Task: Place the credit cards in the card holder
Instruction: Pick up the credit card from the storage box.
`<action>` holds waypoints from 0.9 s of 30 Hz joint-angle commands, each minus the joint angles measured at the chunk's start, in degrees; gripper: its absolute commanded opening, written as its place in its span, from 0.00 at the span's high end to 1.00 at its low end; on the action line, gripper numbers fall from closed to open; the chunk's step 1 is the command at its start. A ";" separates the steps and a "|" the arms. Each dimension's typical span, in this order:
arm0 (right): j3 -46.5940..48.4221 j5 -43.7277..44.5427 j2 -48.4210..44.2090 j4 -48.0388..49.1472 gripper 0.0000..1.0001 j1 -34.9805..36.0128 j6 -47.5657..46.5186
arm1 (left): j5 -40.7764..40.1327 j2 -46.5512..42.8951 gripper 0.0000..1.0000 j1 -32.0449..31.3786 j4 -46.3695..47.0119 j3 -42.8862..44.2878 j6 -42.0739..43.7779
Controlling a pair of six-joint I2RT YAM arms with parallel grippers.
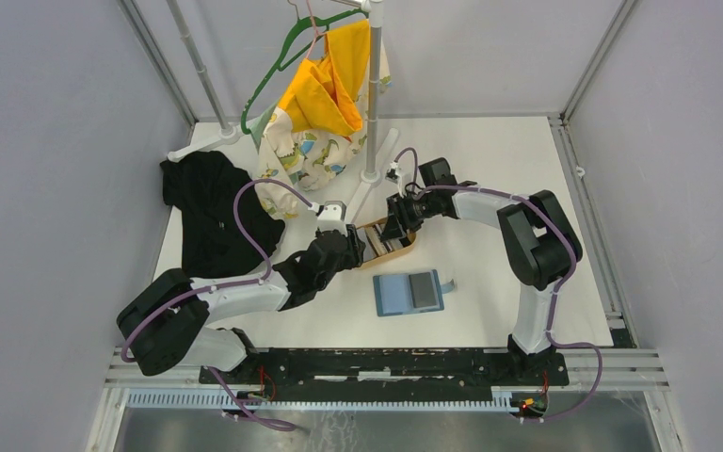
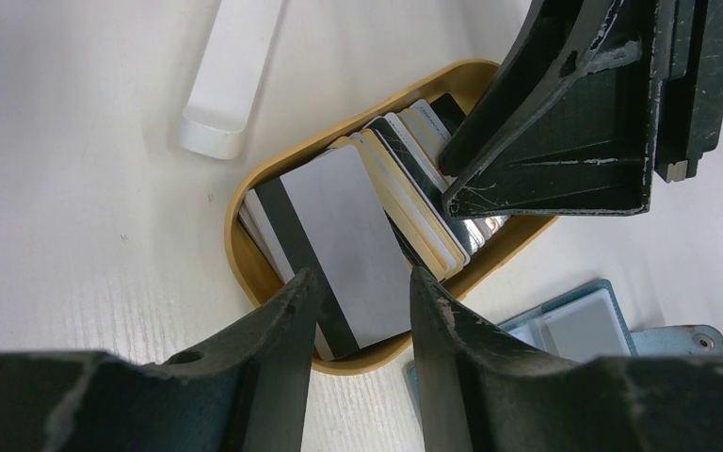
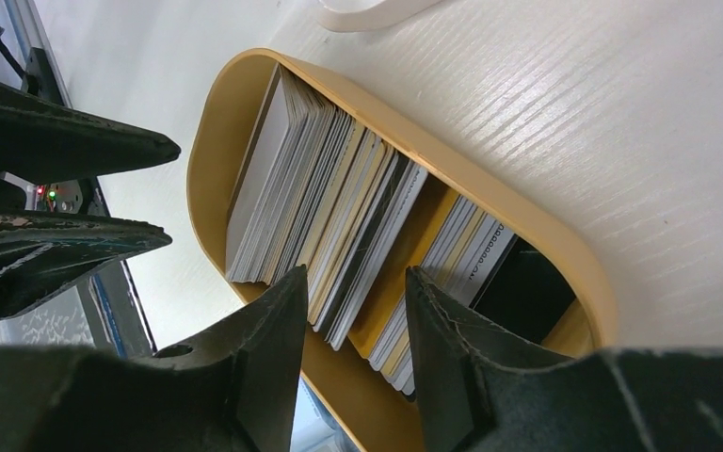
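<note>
The credit cards stand on edge, packed in rows, inside an oval tan wooden tray near the middle of the white counter in the overhead view. The card holder lies open and flat just below and to the right of the tray, apart from it, its pale blue inside facing up with a dark pocket on its right half. The left fingers reach the tray from the left and the right fingers from the upper right, so the two meet over it. In the left wrist view the left fingers are spread above the front card, a grey one with a black stripe, and grasp nothing; the tray's rim curves at centre left, the card holder shows at lower right, and the right fingers fill the upper right. In the right wrist view the right fingers are also parted over the cards, with nothing clamped; whether their tips touch the cards I cannot tell. A black cloth lies at the left of the counter.
</note>
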 commanded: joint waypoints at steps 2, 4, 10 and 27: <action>0.14 -5.31 0.45 3.19 0.53 0.72 3.24 | 0.10 -1.43 0.52 0.27 3.16 0.11 -1.07; -0.34 -6.67 0.06 4.49 0.53 0.75 4.31 | 0.20 -1.40 0.52 0.27 3.14 0.18 -1.07; -1.36 -9.61 -0.38 7.09 0.54 0.74 7.02 | 0.21 -1.43 0.52 0.27 3.18 0.10 -0.99; -0.25 -0.15 0.30 2.70 0.51 1.44 2.79 | 0.22 -1.54 0.52 0.34 3.34 0.02 -0.99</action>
